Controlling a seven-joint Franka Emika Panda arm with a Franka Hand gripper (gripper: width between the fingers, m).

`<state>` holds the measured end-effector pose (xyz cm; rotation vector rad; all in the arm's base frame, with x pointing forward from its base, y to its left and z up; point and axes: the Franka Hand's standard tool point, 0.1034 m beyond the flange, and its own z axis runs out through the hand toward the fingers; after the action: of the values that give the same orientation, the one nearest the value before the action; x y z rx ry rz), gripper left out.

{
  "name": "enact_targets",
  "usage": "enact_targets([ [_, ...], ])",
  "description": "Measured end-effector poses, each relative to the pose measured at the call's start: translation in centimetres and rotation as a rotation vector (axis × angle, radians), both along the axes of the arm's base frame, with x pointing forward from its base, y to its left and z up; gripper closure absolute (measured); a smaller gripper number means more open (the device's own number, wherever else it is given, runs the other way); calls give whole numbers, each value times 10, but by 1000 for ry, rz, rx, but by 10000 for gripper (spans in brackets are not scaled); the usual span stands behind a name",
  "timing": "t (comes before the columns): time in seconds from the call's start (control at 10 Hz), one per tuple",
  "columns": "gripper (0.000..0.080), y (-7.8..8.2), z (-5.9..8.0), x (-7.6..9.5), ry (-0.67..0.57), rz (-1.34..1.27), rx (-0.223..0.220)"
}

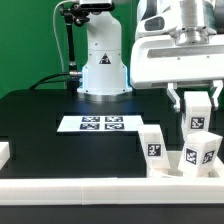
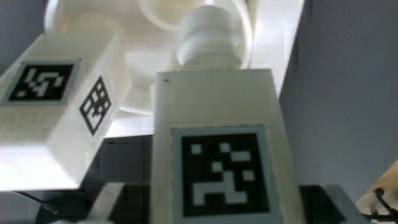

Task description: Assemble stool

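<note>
Exterior view: the claw [image 1: 197,103] hangs low at the exterior view's right, above the near right corner of the black counter [image 1: 40,125]. Its two fingers [image 1: 176,99] stand on either side of a white blocky leg [image 1: 197,112], which is upright with a black-and-white tag facing the camera. The fingers are closed on this leg; it is held off the counter surface.

Directly below the held leg, the seat [image 1: 176,166] lies in the near right corner, against the white border rail [image 1: 90,188] that runs along the front edge. Two further legs stand at the seat: one [image 1: 153,143] toward the exterior view's left, tilted slightly, and one [image 1: 201,153] toward the right, just under the held leg. Whether the held leg touches the one beneath it cannot be determined.

The marker board [image 1: 98,124] lies flat mid-counter, well apart from the seat. The counter between the board and the exterior view's left edge is bare black surface. A short white rail piece [image 1: 4,153] sits at the left edge. The arm's white base [image 1: 103,70] stands behind the board.

Wrist view: the held leg [image 2: 217,140] fills the centre, tag toward the camera, its peg end pointing away. A second tagged leg [image 2: 68,95] stands just beside it; a narrow gap separates their edges.
</note>
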<state>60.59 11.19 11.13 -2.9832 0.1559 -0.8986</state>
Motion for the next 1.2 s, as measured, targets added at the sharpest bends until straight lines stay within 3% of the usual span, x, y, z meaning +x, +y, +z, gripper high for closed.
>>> enact_targets([
  [0.6,462,-14,-5,6,-95,42,-58],
  [0.7,462,-15,-16,1,-79,36,-64],
  [1.2,461,-11,-16,0,-48,47,-70],
])
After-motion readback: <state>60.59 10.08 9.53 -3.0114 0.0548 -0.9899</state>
